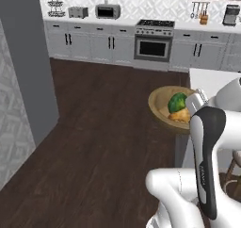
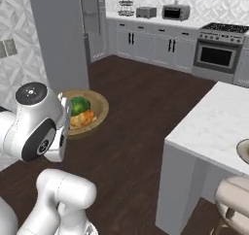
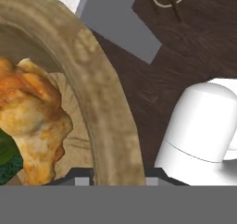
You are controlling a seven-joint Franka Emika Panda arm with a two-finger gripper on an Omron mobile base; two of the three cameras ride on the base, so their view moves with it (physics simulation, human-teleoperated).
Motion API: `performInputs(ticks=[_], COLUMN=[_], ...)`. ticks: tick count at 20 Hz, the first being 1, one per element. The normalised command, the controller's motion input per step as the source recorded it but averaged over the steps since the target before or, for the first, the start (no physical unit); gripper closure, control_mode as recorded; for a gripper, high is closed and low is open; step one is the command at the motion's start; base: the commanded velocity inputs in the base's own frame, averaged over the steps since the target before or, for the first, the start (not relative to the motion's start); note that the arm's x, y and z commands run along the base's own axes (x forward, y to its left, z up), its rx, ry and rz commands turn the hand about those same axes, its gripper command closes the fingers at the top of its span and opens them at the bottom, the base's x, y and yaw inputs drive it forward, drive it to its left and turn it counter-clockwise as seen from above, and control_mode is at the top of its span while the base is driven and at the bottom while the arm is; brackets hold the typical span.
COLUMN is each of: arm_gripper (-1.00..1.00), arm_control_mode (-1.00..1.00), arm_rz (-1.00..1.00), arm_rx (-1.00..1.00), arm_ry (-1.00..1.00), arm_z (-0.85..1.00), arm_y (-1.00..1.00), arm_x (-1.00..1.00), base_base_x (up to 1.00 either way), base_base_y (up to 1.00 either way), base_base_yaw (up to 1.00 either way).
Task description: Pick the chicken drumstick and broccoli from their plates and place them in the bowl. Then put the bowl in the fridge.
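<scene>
- the bowl [image 1: 160,101] is held off the floor, carried over the dark wood floor [image 1: 103,142] beside the arm, well apart from the kitchen island [image 2: 214,122].
- in the hand view the gripper [image 3: 116,177] is clamped on the bowl's rim, one dark fingertip [image 3: 78,176] inside the wall and the other outside it; the jaws are clenched tight on the wood.
- the bowl looks stiff and thick-walled, so it should not flex or crack, but a hold on one edge leaves the weight hanging to one side; i judge it may tip or swivel if swung fast.
- its smooth rim could slip in a narrow pinch; a deep bite over the rim, as here, seems the sensible place to take it.
- inside lie the chicken drumstick [image 3: 32,121] and the broccoli [image 1: 177,101], touching each other near the held side.
- both are loose and light; the broccoli could roll and the drumstick slide if the bowl tilts.
- the tall grey fridge [image 2: 58,35] stands near, past the bowl; the bowl is not in it yet.
</scene>
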Motion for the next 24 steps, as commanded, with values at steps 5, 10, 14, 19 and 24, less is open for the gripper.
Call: performInputs(ticks=[5, 10, 14, 19, 24], arm_gripper=[1.0, 1.0, 1.0, 1.0, 1.0], arm_control_mode=[1.0, 1.0, 1.0, 1.0, 1.0], arm_rz=[0.0, 0.0, 0.0, 0.0, 0.0], arm_rx=[0.0, 0.0, 0.0, 0.0, 0.0], arm_ry=[0.0, 0.0, 0.0, 0.0, 0.0], arm_z=[0.0, 0.0, 0.0, 0.0, 0.0], arm_y=[0.0, 0.0, 0.0, 0.0, 0.0], arm_x=[0.0, 0.0, 0.0, 0.0, 0.0], base_base_x=[1.0, 1.0, 1.0, 1.0, 1.0], base_base_y=[1.0, 0.98, 0.69, 0.93, 0.34], base_base_yaw=[0.0, -0.27, -0.6, -0.53, -0.25])
